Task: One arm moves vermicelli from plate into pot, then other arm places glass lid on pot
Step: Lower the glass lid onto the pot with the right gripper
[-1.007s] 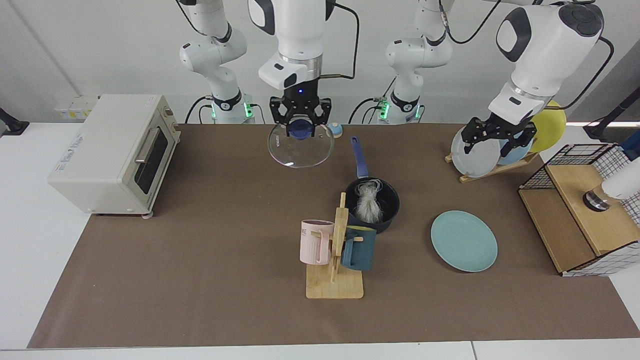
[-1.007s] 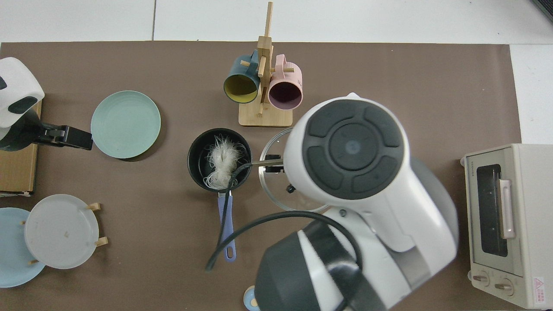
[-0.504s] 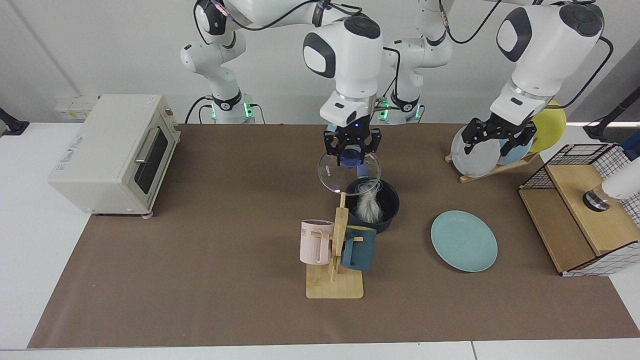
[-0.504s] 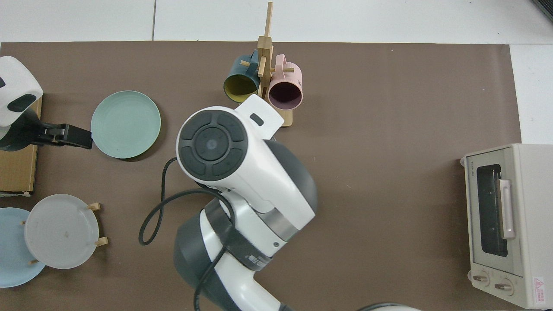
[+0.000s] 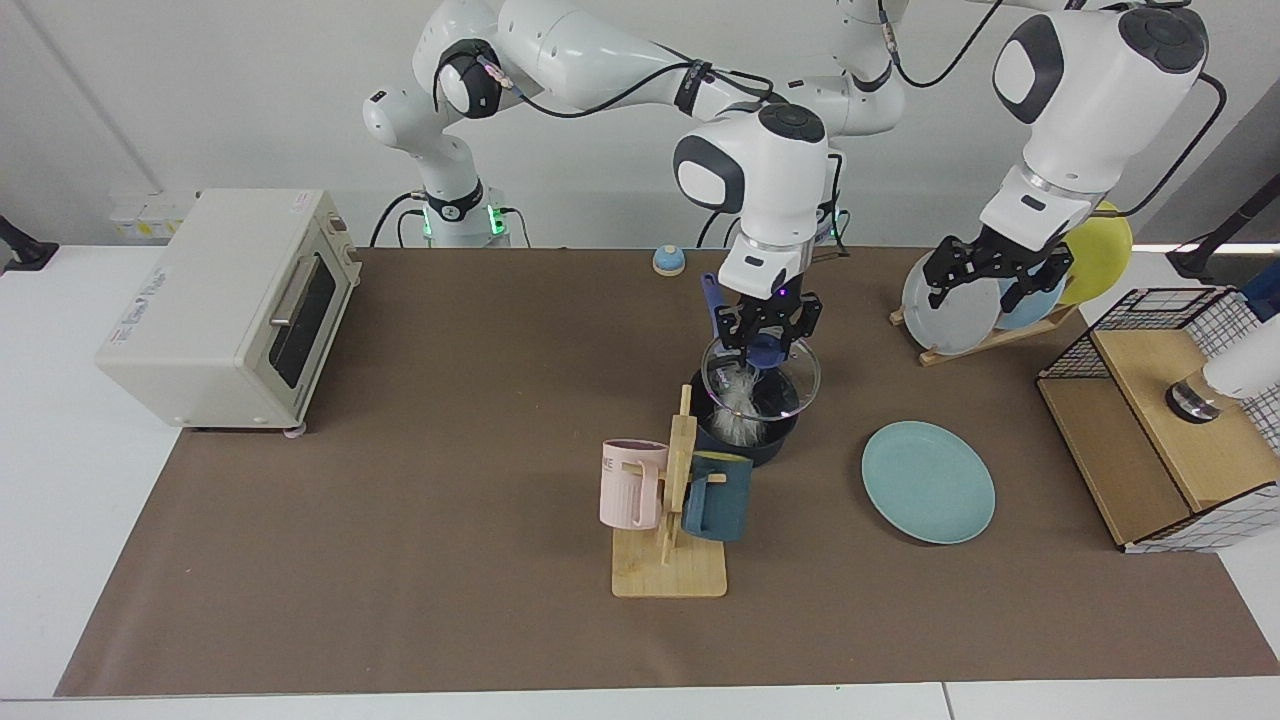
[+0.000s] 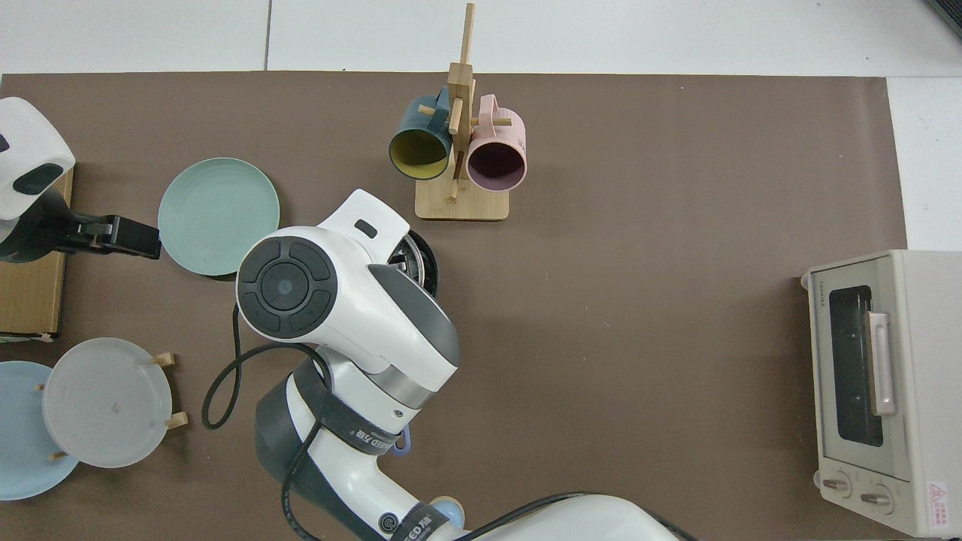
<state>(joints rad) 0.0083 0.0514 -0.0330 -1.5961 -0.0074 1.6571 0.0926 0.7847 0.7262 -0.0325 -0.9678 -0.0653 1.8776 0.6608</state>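
Glass lid (image 5: 762, 382) gripped by right pincer (image 5: 765, 335) over pot (image 5: 750, 430) facing, arm-hidden from above; left pincer (image 5: 997, 272) spread, waiting.

R arm comes from its base at the facing view's left, reaches across w/ upper links high, wrist pointing straight down over table centre. Right gripper (image 5: 766, 335) hangs vertical, fingers clamped on the blue knob of the glass lid (image 5: 762, 378), lid held roughly level just above the pot (image 5: 745, 430). In top view this arm's wrist housing hides its gripper. L arm waits at the facing view's right, wrist tilted down. Left gripper (image 5: 998, 272) hangs w/ fingers spread apart, holding nothing; in top view it shows at the frame's edge (image 6: 124, 238).
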